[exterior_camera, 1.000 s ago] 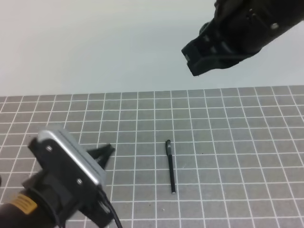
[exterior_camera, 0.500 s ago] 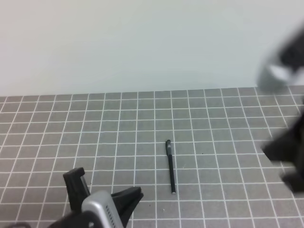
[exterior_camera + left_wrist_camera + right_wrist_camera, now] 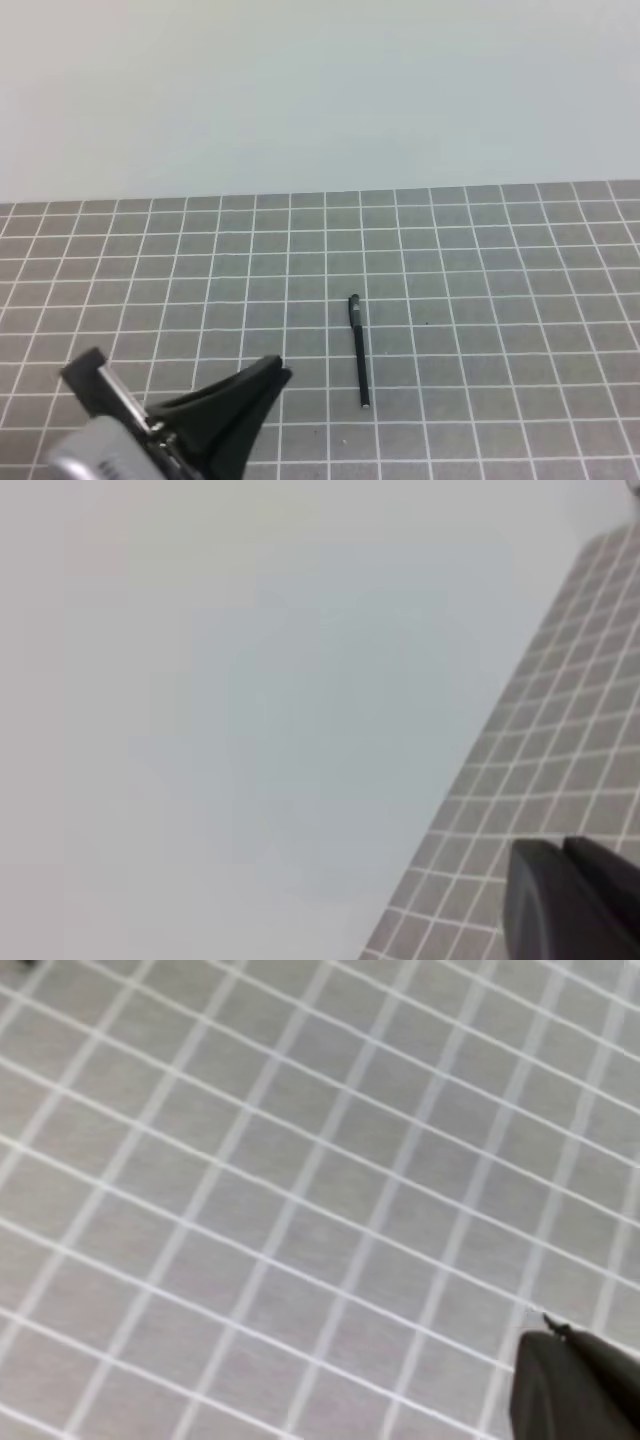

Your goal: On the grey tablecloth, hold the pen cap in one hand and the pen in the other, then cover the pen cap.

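Black and closed on nothing, my left tool [image 3: 270, 378] sits low at the near left of the surface; my right tool [image 3: 575, 1385], also clenched empty, shows only in its own wrist view over bare cloth. Just beyond lies the pen [image 3: 359, 350] on the grey tablecloth [image 3: 480, 260], black tip toward me, free on all sides. I judge its cap is already on. There's open room everywhere; the cloth's far edge is well behind the pen.
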You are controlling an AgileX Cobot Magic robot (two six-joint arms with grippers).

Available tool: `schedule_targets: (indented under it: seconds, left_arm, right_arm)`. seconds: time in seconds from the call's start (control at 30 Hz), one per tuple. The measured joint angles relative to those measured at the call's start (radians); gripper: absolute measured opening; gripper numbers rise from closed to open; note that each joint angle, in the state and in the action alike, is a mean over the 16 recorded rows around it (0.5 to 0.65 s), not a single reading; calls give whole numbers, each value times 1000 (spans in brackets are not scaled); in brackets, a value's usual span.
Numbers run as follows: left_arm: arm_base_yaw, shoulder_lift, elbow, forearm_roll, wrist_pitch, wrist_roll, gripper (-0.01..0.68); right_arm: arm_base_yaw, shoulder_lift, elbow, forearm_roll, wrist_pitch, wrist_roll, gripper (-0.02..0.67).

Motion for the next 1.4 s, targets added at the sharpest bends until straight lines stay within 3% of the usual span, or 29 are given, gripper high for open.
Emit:
schedule_targets:
  seconds: [0.43,0.83,1.4]
  left_arm:
    - [-19,-73,1,-204,-103,71,-2]
    - [-19,-75,2,-287,-144,77,-2]
    - [-19,-75,3,-263,-195,76,-2]
  right_arm:
    - [0,-316,133,-129,23,85,2]
    - [0,-337,138,-132,19,96,3]
    - [0,-337,138,-132,20,100,4]
